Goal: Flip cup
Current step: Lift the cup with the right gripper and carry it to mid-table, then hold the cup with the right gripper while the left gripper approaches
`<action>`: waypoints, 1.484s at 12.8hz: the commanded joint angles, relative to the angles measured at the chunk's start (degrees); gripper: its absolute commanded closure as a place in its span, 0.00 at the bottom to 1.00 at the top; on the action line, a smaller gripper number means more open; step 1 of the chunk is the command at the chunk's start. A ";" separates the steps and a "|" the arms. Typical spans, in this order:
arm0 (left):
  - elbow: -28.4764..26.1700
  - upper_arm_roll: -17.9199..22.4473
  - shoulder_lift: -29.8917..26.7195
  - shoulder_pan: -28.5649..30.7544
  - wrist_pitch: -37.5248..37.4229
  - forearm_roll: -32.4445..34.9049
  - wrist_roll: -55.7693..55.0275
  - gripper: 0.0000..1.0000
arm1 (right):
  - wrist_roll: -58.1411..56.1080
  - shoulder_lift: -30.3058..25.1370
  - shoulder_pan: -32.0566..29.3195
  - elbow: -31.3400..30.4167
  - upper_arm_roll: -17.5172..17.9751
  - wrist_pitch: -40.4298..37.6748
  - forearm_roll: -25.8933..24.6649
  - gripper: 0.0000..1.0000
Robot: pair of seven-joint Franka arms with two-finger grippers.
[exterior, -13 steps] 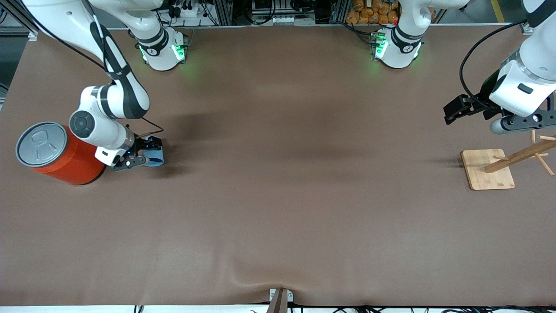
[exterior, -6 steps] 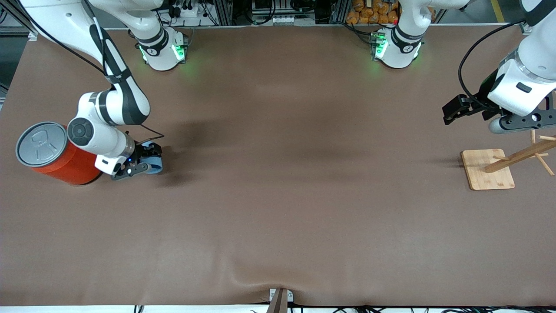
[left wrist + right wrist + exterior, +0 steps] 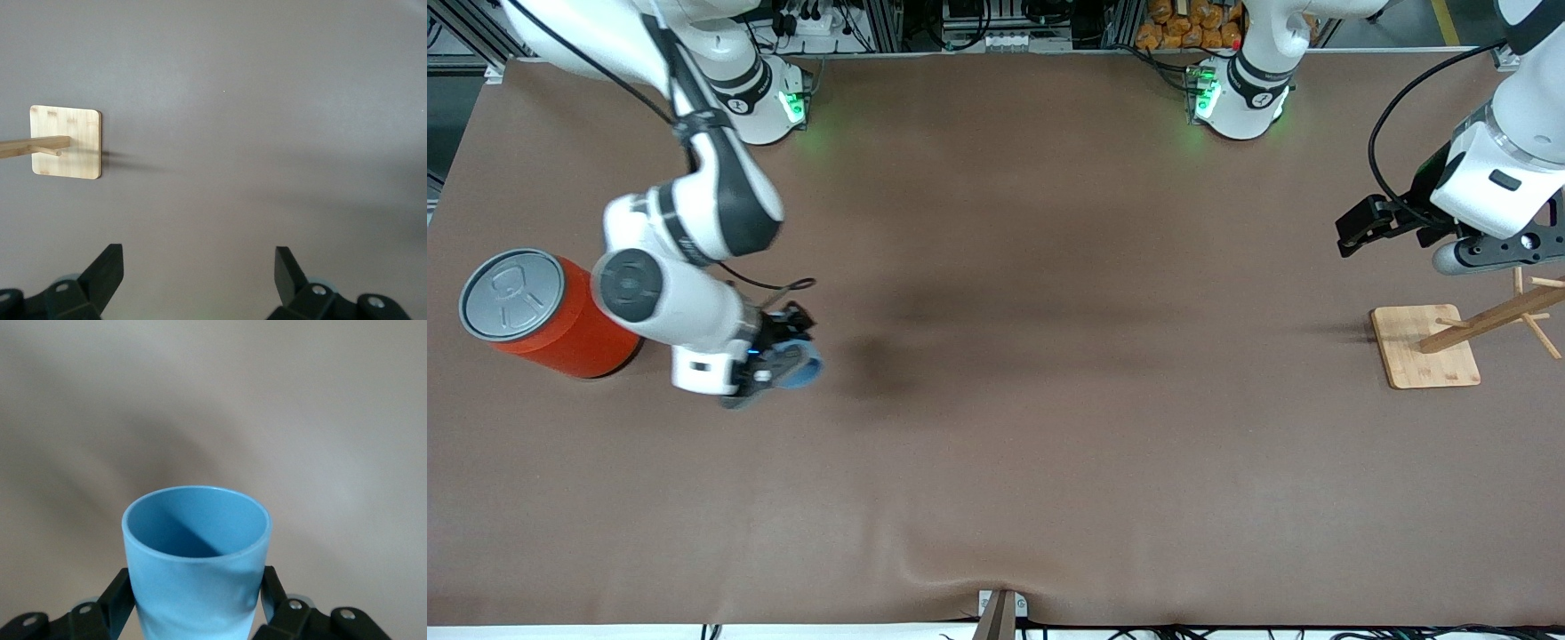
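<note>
The small light-blue cup (image 3: 799, 366) is held in my right gripper (image 3: 783, 360), lifted above the table beside the orange can. In the right wrist view the cup (image 3: 197, 560) sits between the two black fingers (image 3: 113, 600), its open mouth pointing away from the wrist, darker blue inside. My left gripper (image 3: 1360, 222) is open and empty, held in the air at the left arm's end of the table near the wooden rack; its fingertips (image 3: 107, 267) stand wide apart in the left wrist view.
A big orange can (image 3: 543, 316) with a grey pull-tab lid stands at the right arm's end. A wooden rack on a square base (image 3: 1423, 347) stands at the left arm's end, also in the left wrist view (image 3: 67, 141).
My right gripper has lifted the cup off the table and carried it away from the orange can, toward the table's middle and the front camera. The left arm has stayed in place.
</note>
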 commanded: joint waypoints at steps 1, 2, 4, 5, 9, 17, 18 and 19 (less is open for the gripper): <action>-0.21 -0.19 -0.31 0.33 0.62 0.44 -0.33 0.00 | -5.63 9.52 6.43 11.85 2.32 2.48 -0.87 1.00; -0.30 -0.01 -0.40 0.42 0.62 0.52 -0.33 0.00 | -7.38 10.40 9.06 12.31 2.32 4.15 -3.05 1.00; -0.30 0.34 -0.49 0.51 0.62 0.61 -0.33 0.00 | -9.33 11.90 14.86 12.58 2.32 10.90 -7.45 1.00; -0.30 0.43 -0.49 0.51 0.62 0.78 -0.33 0.00 | -9.15 13.38 18.37 13.19 2.23 11.71 -9.90 1.00; -0.04 0.52 -0.22 0.60 1.50 0.79 -0.51 0.00 | -8.11 22.35 29.63 19.69 0.92 13.38 -20.99 1.00; -0.48 0.25 0.04 2.71 2.21 0.96 -0.77 0.00 | -1.86 26.05 34.14 19.08 -1.02 13.57 -22.41 1.00; -0.48 0.17 -0.04 2.71 2.21 0.96 -0.77 0.00 | -1.60 26.23 34.14 19.08 -1.02 13.57 -22.41 1.00; -0.48 0.08 -0.05 2.71 2.21 0.96 -0.77 0.00 | -0.81 26.32 34.31 19.08 -1.02 13.48 -22.41 1.00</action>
